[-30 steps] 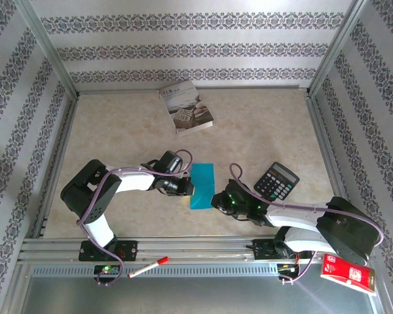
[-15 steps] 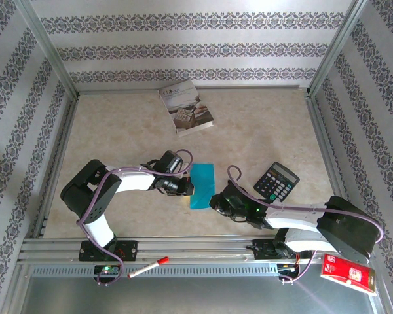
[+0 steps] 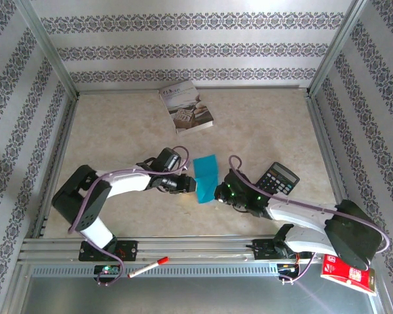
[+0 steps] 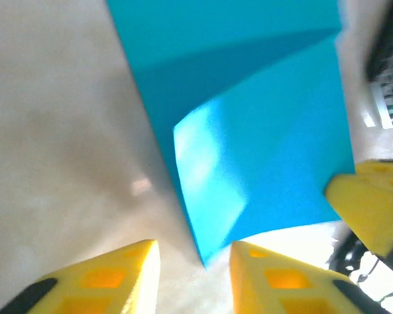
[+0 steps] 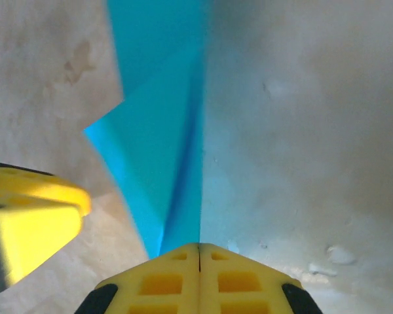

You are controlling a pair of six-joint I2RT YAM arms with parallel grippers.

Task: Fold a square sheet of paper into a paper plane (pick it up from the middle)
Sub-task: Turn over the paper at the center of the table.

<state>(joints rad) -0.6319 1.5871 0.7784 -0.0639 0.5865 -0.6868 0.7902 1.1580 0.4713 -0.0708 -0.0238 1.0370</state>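
The teal square sheet of paper [image 3: 205,171] is folded into a narrow creased shape and stands partly raised off the table between the two grippers. My right gripper [image 3: 217,192] is shut on the paper's near end; in the right wrist view the crease of the paper [image 5: 160,137] runs straight into the closed right gripper [image 5: 198,247]. My left gripper [image 3: 195,187] sits at the paper's left edge and is open. In the left wrist view a corner of the paper [image 4: 262,144] points into the gap of the left gripper [image 4: 193,252] without being pinched.
A grey-white printed book [image 3: 186,106] lies at the back of the table. A black calculator [image 3: 276,180] sits just right of the right wrist. A red-capped pen [image 3: 148,267] and a red packet [image 3: 346,271] lie on the front rail. Metal frame rails border the table.
My left gripper has opened and let go of the paper. My right gripper has moved forward and shut on the paper's near end, and the paper has tilted up from lying flat.
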